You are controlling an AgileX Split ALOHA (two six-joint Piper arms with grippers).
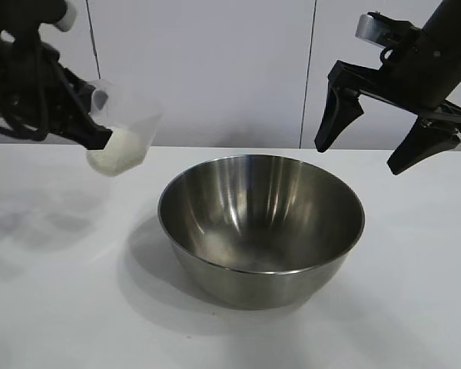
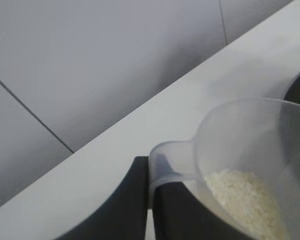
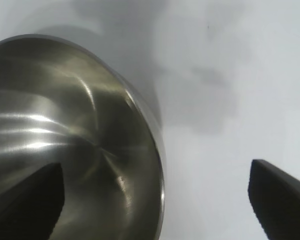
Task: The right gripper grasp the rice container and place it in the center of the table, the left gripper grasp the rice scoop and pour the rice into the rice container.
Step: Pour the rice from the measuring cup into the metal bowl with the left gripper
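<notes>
At far left, the left claw (image 1: 92, 134) is clamped tight on the handle of the rice scoop (image 1: 123, 131), a small clear plastic cup held in the air above the white desk (image 1: 54, 292). The scoop is tilted, and the rice (image 1: 117, 157), a heap of white grains, lies in its lower part. In the middle of the desk stands the rice container (image 1: 261, 231), a wide shiny steel bowl with no rice visible inside; the scoop hangs beside and above its left rim, apart from it. At upper right, the right claw (image 1: 365, 157) hovers above the bowl's right edge, fingers spread wide and holding nothing.
</notes>
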